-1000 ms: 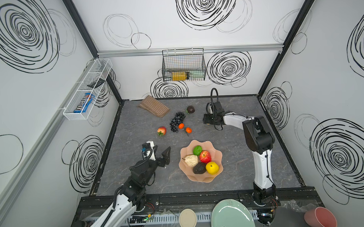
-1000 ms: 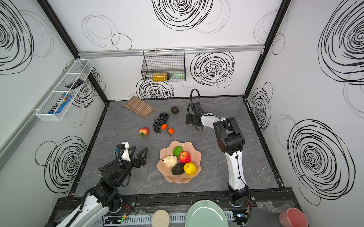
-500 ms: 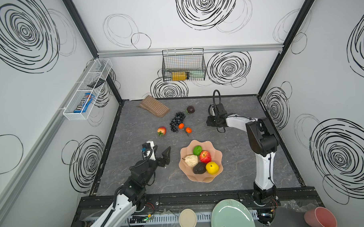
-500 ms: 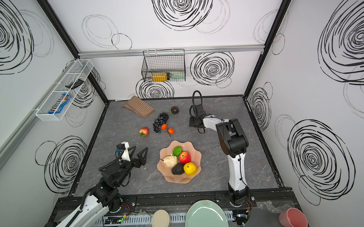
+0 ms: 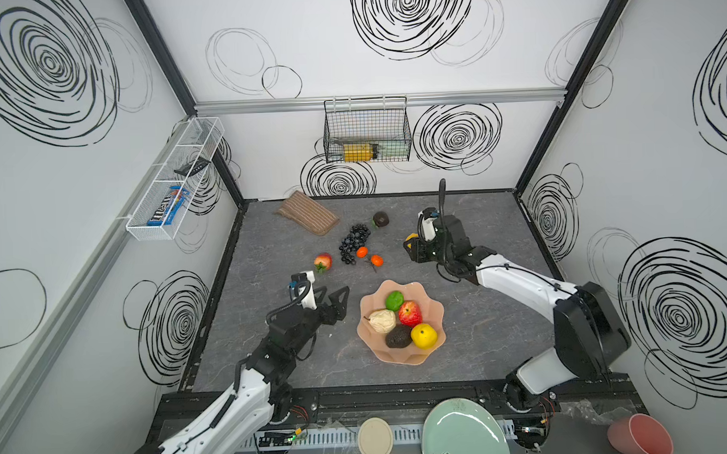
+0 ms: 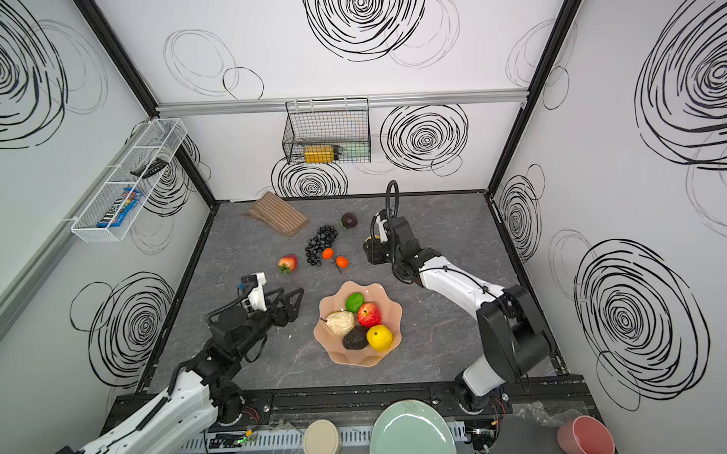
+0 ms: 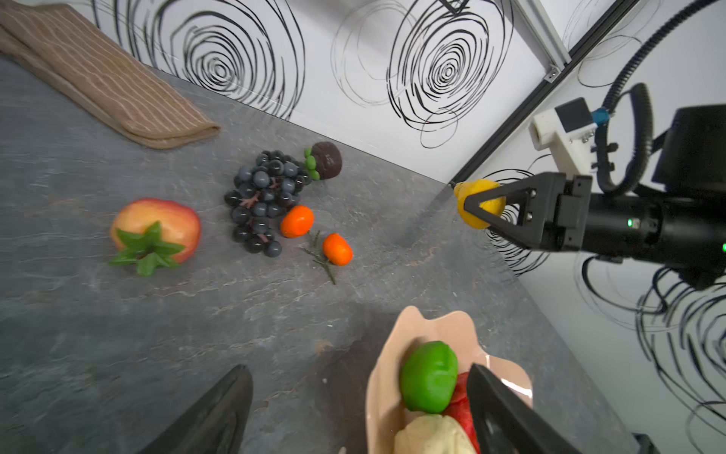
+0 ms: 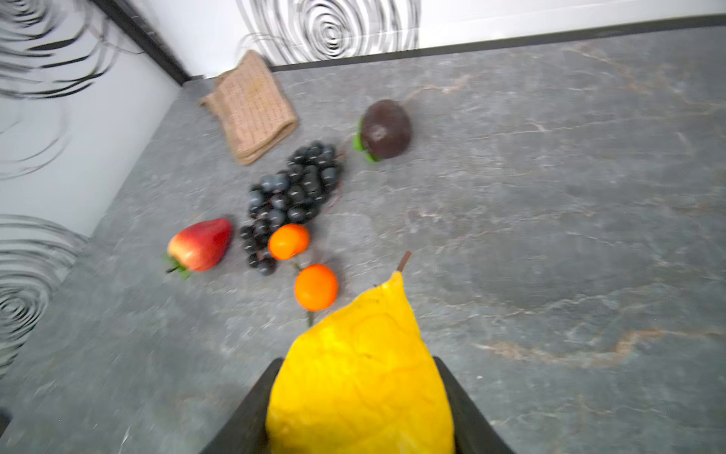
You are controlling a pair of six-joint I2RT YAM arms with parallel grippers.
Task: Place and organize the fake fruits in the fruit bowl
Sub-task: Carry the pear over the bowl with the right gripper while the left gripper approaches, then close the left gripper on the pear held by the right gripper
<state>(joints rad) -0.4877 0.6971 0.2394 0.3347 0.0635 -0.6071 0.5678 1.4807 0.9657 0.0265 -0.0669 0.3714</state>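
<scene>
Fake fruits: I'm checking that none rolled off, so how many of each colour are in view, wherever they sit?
Red: 2, apple, strawberry
Orange: 2, tangerines
Yellow: 2, lemon, held pear
Green: 1, lime
Beige: 1, beige fruit
Dark: 3, grape bunch, avocado, dark brown fruit
Total: 11

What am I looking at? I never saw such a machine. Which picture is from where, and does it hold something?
Two robot arms stand at a table, each ending in jaws. The two wide pictures look down from above; the two close ones come from wrist cameras. Five fruits lie in the pink bowl. Grapes, a strawberry, two tangerines, a dark fruit and a cloth lie on the table. The right arm holds a yellow pear in its jaws; the left arm has open, empty jaws.
</scene>
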